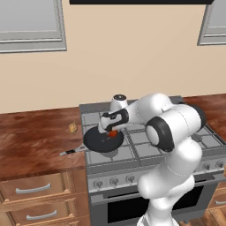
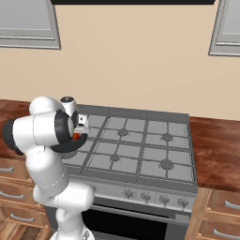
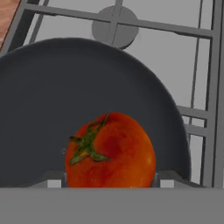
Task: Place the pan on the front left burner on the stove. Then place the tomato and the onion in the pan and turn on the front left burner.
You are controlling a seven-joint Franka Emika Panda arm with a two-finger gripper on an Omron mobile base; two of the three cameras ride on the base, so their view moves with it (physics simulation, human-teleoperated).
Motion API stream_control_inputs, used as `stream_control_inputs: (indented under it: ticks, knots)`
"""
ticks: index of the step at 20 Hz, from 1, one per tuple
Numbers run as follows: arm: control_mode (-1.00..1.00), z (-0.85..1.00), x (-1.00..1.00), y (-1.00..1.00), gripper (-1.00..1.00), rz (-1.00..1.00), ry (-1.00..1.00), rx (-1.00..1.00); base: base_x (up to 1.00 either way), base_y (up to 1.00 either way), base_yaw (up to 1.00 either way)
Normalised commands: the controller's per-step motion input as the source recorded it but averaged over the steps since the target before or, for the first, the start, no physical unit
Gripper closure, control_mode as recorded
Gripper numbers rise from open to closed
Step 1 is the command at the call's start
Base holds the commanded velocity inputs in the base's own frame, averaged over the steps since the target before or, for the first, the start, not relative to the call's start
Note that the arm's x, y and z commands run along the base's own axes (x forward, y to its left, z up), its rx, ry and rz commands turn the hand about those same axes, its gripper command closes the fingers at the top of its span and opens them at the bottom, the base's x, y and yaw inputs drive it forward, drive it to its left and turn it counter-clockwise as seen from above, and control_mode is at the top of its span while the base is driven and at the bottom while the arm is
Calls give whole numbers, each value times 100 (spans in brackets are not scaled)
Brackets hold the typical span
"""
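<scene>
The black pan (image 1: 98, 141) sits on the stove (image 1: 145, 152) at its front left section, covering the front left burner; its thin handle (image 1: 72, 151) sticks out left over the counter. My gripper (image 1: 113, 131) hangs just above the pan's right part, shut on the red tomato (image 1: 114, 133). Looking along the hand, the tomato (image 3: 111, 151) with its green stem sits between my fingertips (image 3: 165, 181), the pan (image 3: 57, 96) floor dark behind it. From the right base, my arm hides most of the pan (image 2: 77, 145). The tan onion (image 1: 72, 128) lies on the wooden counter left of the stove.
A smaller burner cap (image 3: 115, 27) shows beyond the pan's rim under the grates. Front knobs (image 1: 114, 180) line the stove's front above the dark oven door. Wooden counter (image 1: 31, 141) with drawers runs left; more counter (image 2: 215, 150) lies right of the stove.
</scene>
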Motion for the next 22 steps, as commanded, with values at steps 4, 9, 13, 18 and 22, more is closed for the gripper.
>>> stream_control_inputs:
  ticks: [4,9,13,18,22]
  knots:
    - [-100,-19,3,-4,100,0,0,0,0,0,0]
    - [-100,-15,1,0,-100,0,0,0,0,0,0]
    - [-100,-2,0,0,-100,0,0,0,0,0,0]
    - [-100,0,0,-1,-100,0,0,0,0,0,0]
    - [-100,2,0,0,-100,0,0,0,0,0,0]
